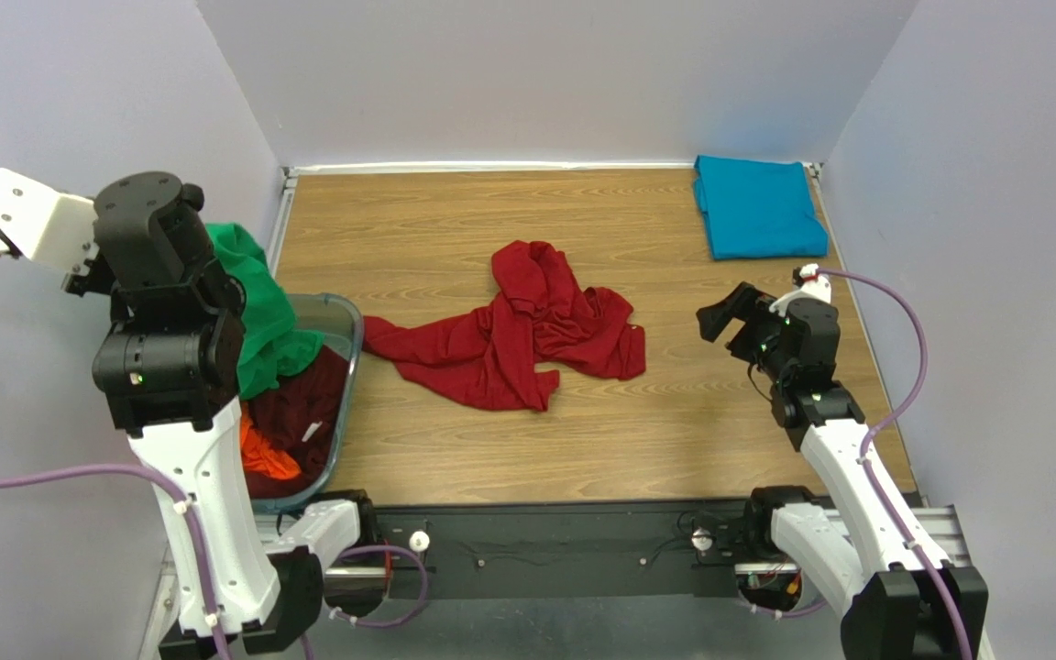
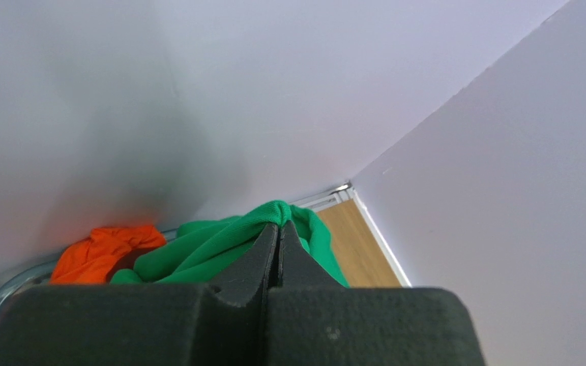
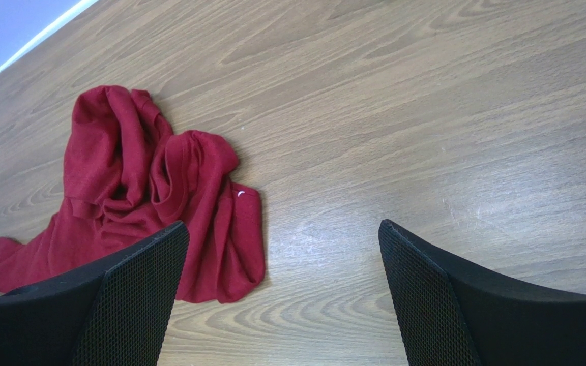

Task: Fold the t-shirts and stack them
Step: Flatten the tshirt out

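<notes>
Five shirts in play. Top view: the dark red shirt [image 1: 520, 330] lies crumpled mid-table, unfolded. The teal shirt [image 1: 757, 206] sits folded far right, and the green shirt [image 1: 256, 296] spills from the bin [image 1: 344, 330].

Left wrist shows what the arm hides above: the left gripper [image 2: 279, 226] is pressed closed at green cloth. Caught or not, I cannot tell.

Right wrist: the right gripper [image 3: 281, 226] gapes wide, empty, near the red. Next, I reckon, pinch an edge and spread it.
</notes>
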### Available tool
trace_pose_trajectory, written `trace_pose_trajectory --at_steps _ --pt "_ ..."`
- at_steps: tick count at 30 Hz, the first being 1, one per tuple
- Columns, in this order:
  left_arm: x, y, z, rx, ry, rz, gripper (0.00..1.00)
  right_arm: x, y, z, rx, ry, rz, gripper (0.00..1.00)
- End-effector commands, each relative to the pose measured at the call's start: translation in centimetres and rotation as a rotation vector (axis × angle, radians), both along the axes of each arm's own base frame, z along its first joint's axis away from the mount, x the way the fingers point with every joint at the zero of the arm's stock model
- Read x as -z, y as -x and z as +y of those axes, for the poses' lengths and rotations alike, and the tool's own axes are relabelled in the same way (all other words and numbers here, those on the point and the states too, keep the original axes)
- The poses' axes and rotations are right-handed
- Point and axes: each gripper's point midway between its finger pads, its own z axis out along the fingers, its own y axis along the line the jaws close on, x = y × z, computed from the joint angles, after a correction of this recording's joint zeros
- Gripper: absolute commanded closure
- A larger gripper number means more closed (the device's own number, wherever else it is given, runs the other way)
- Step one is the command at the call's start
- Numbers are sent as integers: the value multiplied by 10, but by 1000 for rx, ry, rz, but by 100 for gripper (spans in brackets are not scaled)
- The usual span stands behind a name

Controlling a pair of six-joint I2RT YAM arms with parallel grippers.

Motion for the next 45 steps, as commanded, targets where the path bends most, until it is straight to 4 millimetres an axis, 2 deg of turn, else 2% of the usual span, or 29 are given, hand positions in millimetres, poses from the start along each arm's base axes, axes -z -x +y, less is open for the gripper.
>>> trace_pose_trajectory --at_steps 1,2,3,4,5,8,9,10,11,12,13,14,15,16,19,22,24,26,27,29,30,33,34,35,37,38,41,42,45 --pt "30 -5 5 -49 31 35 100 -7 -3 -3 23 0 -16 0" --pt "42 -13 1 -10 46 46 100 -6 -3 -3 23 0 -15 0" --pt "68 -25 -2 13 65 86 100 -7 -3 -3 23 -1 -15 0" --pt "79 -28 -5 31 74 100 100 -6 -3 -3 20 -1 -15 0" --pt "109 -33 -6 38 95 162 100 -6 -3 -3 22 -2 -13 0" --pt "154 -38 -11 40 152 224 100 -7 -3 -2 17 -5 -16 0" --pt "185 -37 -12 36 174 291 100 -6 -2 -2 15 -5 -13 0" --pt "199 -38 -15 49 198 303 96 -7 -2 -2 17 -3 -16 0" --pt "208 -39 -17 60 202 321 84 -7 -2 -2 16 -3 -16 0" --pt "220 -39 -19 70 206 345 41 -8 -2 -2 14 -3 -18 0" --pt "223 -40 -22 89 215 350 15 -8 -2 -1 12 -5 -19 0" --pt "222 -41 -24 110 218 354 4 -8 -2 -1 12 -6 -19 0" --pt "213 -44 -26 132 212 337 2 -9 -2 -1 11 -4 -24 0" --pt "206 -45 -29 150 212 320 2 -9 -2 0 4 -6 -22 0" --pt "166 -59 -46 282 206 195 2 -10 -2 3 -13 -5 -24 0" --pt "128 -75 -72 469 178 75 2 -11 -3 4 -25 -4 -23 0" --pt "114 -85 -96 592 169 34 2 -12 -3 7 -46 -1 -26 0" --pt "116 -95 -115 663 169 38 1 -10 -2 14 -93 -1 -19 0" --pt "121 -105 -149 753 181 49 1 -13 -4 16 -108 -1 -22 0" --pt "129 -115 -182 820 183 77 1 -7 -4 22 -150 -1 0 0" --pt "141 -123 -217 899 176 118 2 -7 -5 23 -157 0 5 0" --pt "164 -131 -261 1016 170 180 2 7 -6 27 -182 -7 51 0" --pt "178 -129 -284 1071 164 218 2 9 -6 29 -197 -12 57 0" --pt "197 -129 -296 1099 168 249 2 14 -6 29 -197 -16 77 0" --pt "220 -120 -322 1187 175 289 2 19 -6 30 -200 -22 94 0" --pt "247 -106 -342 1261 193 350 2 21 -7 30 -198 -22 104 0" --pt "284 -85 -372 1348 202 433 2 30 -9 29 -190 -26 137 0" --pt "303 -69 -388 1389 205 483 2 35 -10 30 -189 -32 156 0" --pt "333 -38 -418 1493 195 560 2 45 -10 31 -188 -47 194 0"
